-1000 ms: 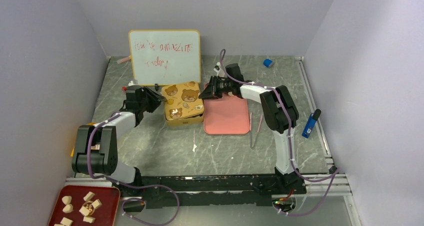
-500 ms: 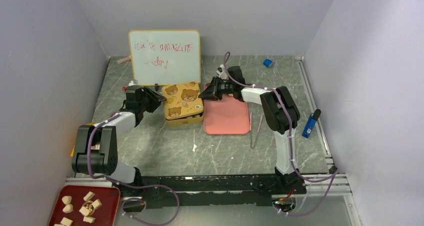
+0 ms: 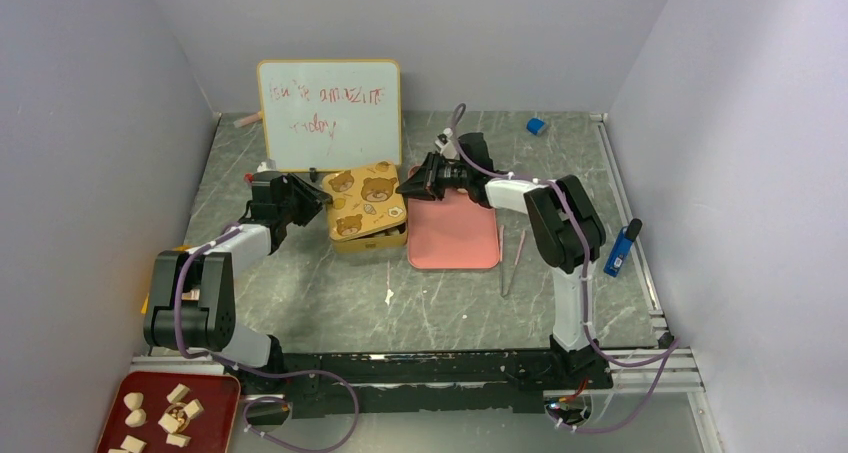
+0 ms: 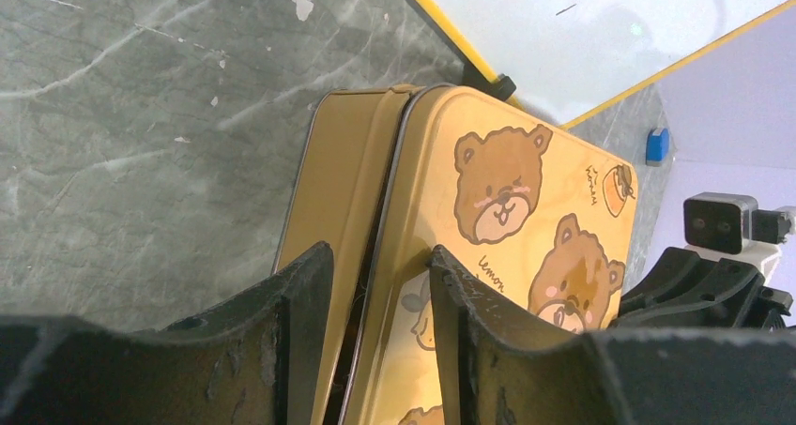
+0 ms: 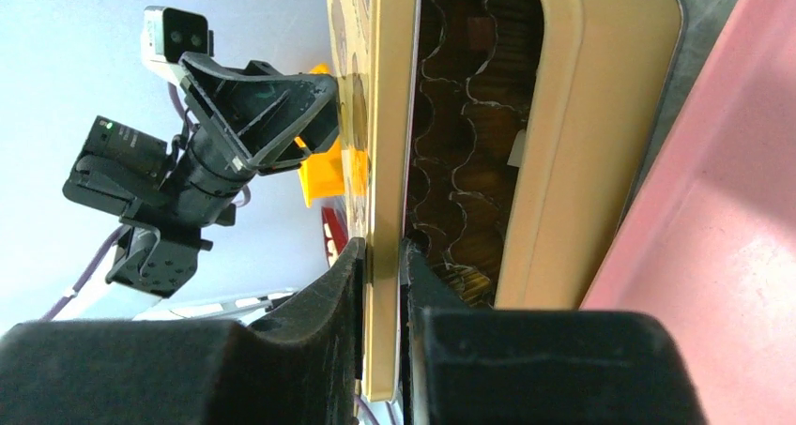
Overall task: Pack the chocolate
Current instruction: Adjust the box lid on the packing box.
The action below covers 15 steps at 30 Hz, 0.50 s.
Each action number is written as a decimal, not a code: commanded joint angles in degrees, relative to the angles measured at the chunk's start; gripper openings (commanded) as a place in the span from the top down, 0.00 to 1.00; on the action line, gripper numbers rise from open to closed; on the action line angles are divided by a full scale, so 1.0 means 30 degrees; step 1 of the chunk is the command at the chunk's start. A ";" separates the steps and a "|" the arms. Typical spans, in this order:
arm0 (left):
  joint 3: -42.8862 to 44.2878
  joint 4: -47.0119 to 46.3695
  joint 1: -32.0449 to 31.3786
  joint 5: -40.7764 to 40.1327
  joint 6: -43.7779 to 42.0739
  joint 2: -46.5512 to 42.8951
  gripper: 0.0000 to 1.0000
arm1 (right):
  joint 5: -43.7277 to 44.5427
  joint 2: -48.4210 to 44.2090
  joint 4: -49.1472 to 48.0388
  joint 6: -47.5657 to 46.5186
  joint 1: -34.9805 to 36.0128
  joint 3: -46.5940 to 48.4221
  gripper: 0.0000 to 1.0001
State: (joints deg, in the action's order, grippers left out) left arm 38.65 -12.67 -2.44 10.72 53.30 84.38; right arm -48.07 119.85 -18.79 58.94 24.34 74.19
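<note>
One view alone, right wrist: scalloped liner (image 5: pixel 460 162) between tin (image 5: pixel 582 134) and lid (image 5: pixel 390 115).

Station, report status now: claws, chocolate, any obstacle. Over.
Left claw clamps tin. Right claw pinches lid, ajar. Chocolate on red tray, none seen in tin. No obstacle seen.

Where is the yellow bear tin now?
In the top view the yellow tin sits in front of the whiteboard, left of the pink tray, with the left pincer at its left side and the right pincer clamped on its lid.
</note>
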 commanded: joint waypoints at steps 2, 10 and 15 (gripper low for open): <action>0.0389 -0.0348 0.0109 0.0330 0.0047 -0.0372 0.53 | -0.0118 -0.1561 -0.1623 0.0432 0.0015 -0.0384 1.00; 0.0400 -0.0492 0.0100 0.0522 0.0022 -0.0165 0.53 | 0.0208 -0.1591 -0.2321 0.0870 0.0358 -0.0955 1.00; 0.0471 -0.0407 0.0085 0.0418 -0.0114 -0.0072 0.53 | 0.0545 -0.1437 -0.2645 0.1127 0.0557 -0.0946 1.00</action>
State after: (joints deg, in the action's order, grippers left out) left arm 38.63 -12.64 -2.44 11.20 53.25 84.38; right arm -46.89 118.34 -21.19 60.80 25.39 71.18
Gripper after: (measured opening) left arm 0.473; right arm 0.154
